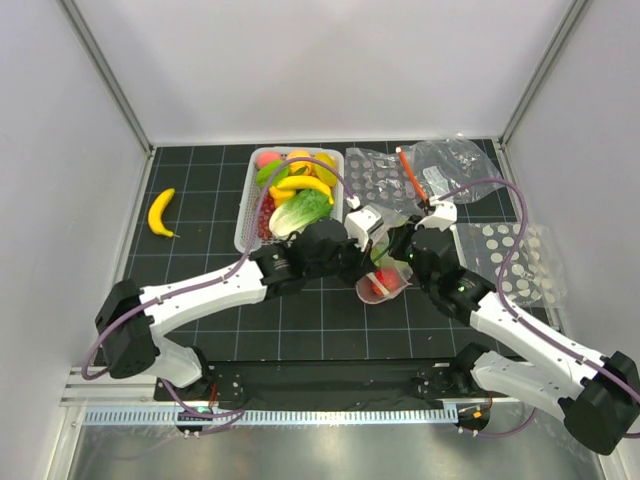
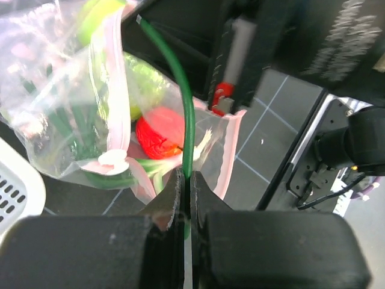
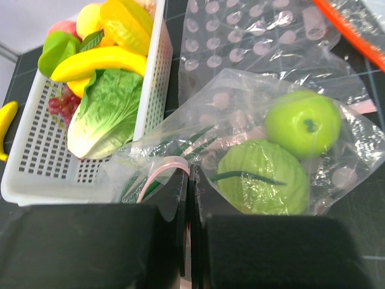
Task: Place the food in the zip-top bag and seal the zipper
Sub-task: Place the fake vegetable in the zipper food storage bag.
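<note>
The zip-top bag (image 1: 378, 292) hangs between my two grippers in mid-table. Inside it are a red piece (image 2: 157, 136), a green apple (image 3: 304, 123) and a green cabbage (image 3: 261, 176). My left gripper (image 2: 187, 177) is shut on a long thin green stalk, with the pale pink zipper (image 2: 118, 90) running beside it. My right gripper (image 3: 191, 174) is shut on the bag's mouth edge, where the zipper (image 3: 163, 168) curls over its left finger. From above, the left gripper (image 1: 372, 258) and right gripper (image 1: 402, 262) meet over the bag.
A white mesh basket (image 1: 246, 215) behind the left arm holds lettuce (image 1: 300, 210), bananas (image 1: 303, 183), grapes and other fruit. One banana (image 1: 161, 211) lies loose at far left. A clear bag with an orange-red strip (image 1: 445, 165) and dotted bags (image 1: 515, 260) lie at back right.
</note>
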Robot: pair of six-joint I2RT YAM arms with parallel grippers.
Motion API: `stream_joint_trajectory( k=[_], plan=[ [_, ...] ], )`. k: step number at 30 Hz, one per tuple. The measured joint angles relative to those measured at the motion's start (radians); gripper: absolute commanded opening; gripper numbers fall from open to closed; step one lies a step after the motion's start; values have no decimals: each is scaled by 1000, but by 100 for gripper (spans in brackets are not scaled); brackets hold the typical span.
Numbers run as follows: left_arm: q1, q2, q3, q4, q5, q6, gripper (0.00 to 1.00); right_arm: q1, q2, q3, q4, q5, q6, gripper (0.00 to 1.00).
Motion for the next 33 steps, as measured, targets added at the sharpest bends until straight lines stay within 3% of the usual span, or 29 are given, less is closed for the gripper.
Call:
stream_joint_trajectory(
  k=[18, 27, 33],
  plan=[
    [-3, 183, 211, -285, -212, -3, 0, -5, -73, 0, -51, 49, -35, 1],
    [2, 227, 249, -359, -211, -13, 0, 7, -77, 0, -51, 43, -47, 1],
    [2, 227, 250, -359, -198, -48, 0, 130, -82, -2, 16, 21, -83, 1]
  ],
)
